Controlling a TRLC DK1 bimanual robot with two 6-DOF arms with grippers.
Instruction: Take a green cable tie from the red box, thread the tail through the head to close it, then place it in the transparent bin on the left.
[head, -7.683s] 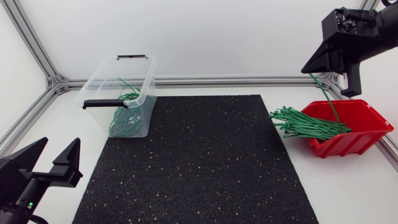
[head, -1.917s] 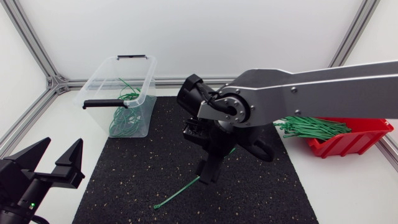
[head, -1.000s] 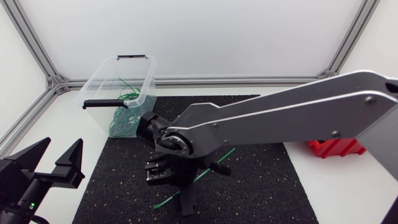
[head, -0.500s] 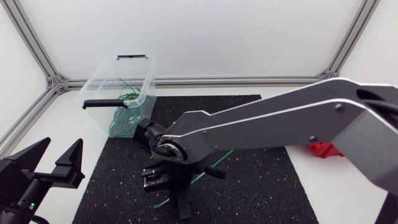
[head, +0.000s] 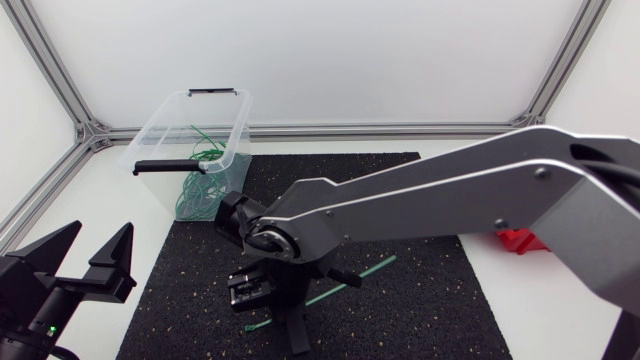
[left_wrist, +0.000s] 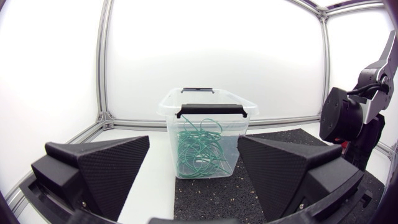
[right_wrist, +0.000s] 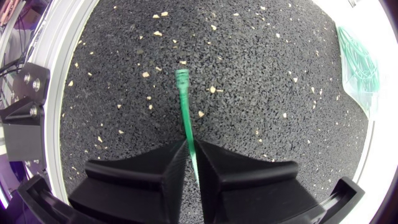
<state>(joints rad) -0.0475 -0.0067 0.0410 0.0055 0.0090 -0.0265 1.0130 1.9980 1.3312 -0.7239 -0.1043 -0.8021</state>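
Reaching in from the right edge of the head view, the right arm is seen low over the near-left part of the black mat (head: 420, 320), whereas seconds ago it was held above the red box (head: 520, 240). Over the last half second it has scarcely been shifted, though the free tail of the green cable tie (head: 350, 282) has been swung slightly forward. The right tool (head: 294, 335) is pointed down at the mat. The left tool (head: 88, 252) is kept spread, empty and unmoved near the table's front-left corner.

In the left wrist view, the transparent bin (left_wrist: 208, 106), with looped ties inside, is framed ahead of the spread fingers.

In the right wrist view, the fingers are pressed together on the tie, whose thicker end is held out ahead of the tips over the mat. The tie is judged to have been brought over for threading, which is not yet begun, as no loop has been formed.
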